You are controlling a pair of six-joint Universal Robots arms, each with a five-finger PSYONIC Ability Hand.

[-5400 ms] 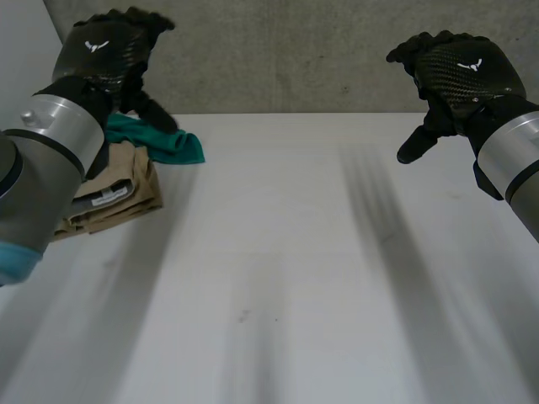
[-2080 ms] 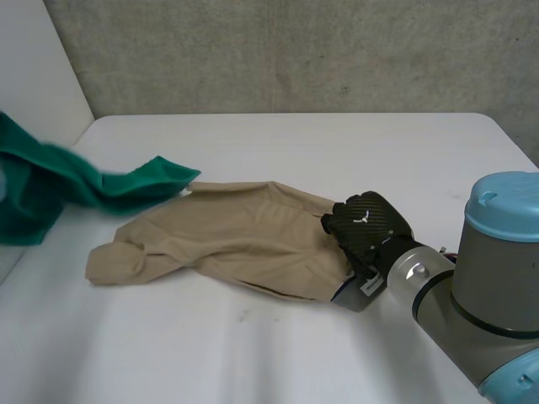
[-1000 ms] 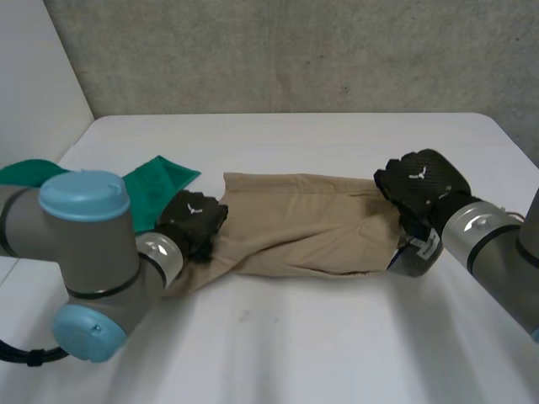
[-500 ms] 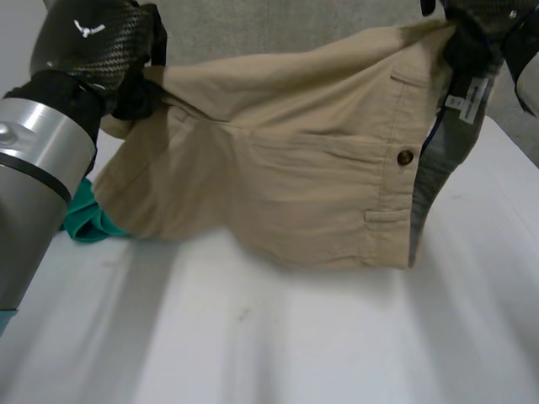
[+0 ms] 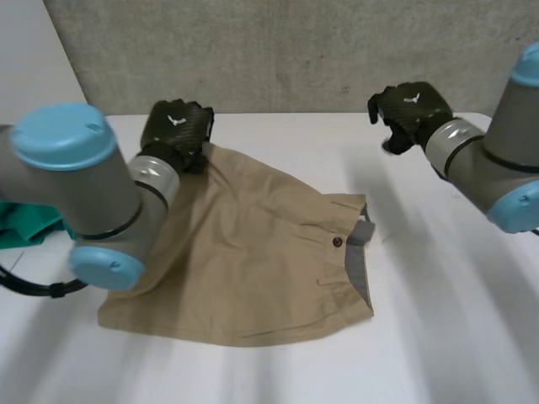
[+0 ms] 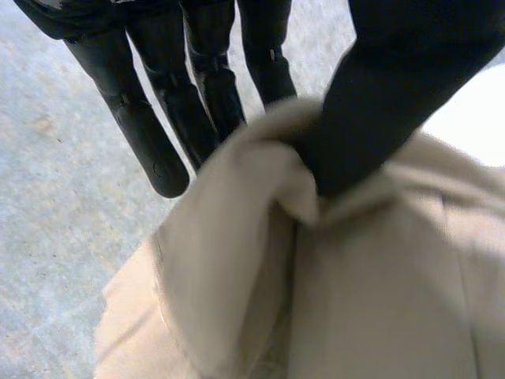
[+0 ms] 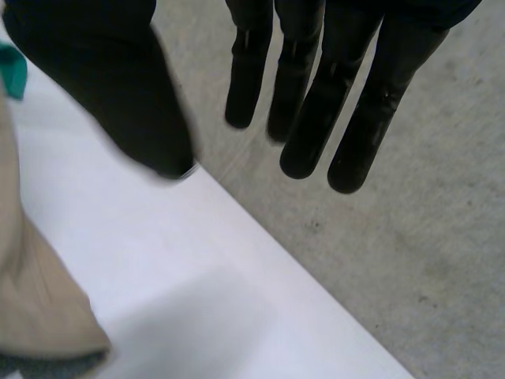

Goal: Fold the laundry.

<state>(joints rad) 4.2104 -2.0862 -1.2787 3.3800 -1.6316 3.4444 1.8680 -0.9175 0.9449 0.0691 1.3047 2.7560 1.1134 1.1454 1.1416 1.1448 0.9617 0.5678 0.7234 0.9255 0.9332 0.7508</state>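
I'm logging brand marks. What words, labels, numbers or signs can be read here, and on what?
No words or numbers are readable.
Left hand: small white winged emblem on its back, no letters.
Right hand: the same emblem.
Shorts: nothing to read.

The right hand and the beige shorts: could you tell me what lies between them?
Bare white table lies between the right hand and the shorts, as the head view shows.

Tan shorts (image 5: pixel 244 252), green cloth (image 5: pixel 21 229), white table (image 5: pixel 429 337).
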